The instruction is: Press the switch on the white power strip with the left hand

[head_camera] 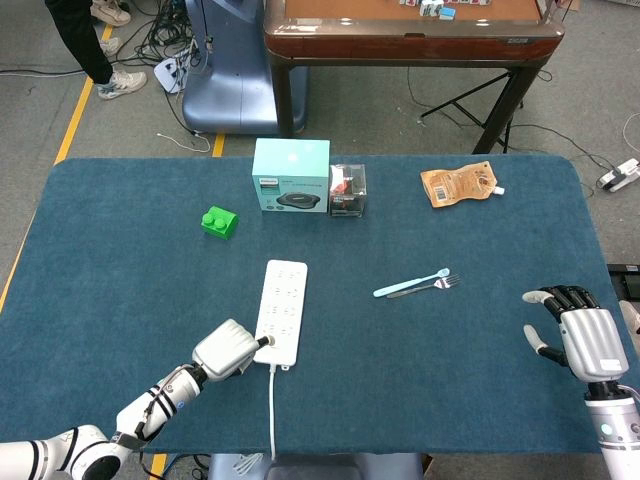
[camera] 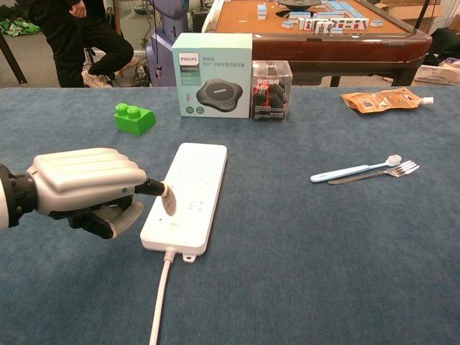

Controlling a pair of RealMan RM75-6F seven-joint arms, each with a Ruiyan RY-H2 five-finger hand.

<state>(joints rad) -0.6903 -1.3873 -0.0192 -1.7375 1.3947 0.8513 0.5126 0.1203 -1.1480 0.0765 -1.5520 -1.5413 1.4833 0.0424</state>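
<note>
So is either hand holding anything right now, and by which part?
Nothing is held. The left hand is curled, one fingertip at the power strip; the right hand is open.

On your desk point(head_camera: 120, 260) sit a green brick point(head_camera: 219, 221), a teal box point(head_camera: 291, 175) touching a clear case point(head_camera: 348, 189), an orange pouch point(head_camera: 460, 184), and a spoon point(head_camera: 411, 283) beside a fork point(head_camera: 425, 287).

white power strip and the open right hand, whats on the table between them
In the head view, a light blue spoon and metal fork lie between the white power strip and the right hand.
</note>
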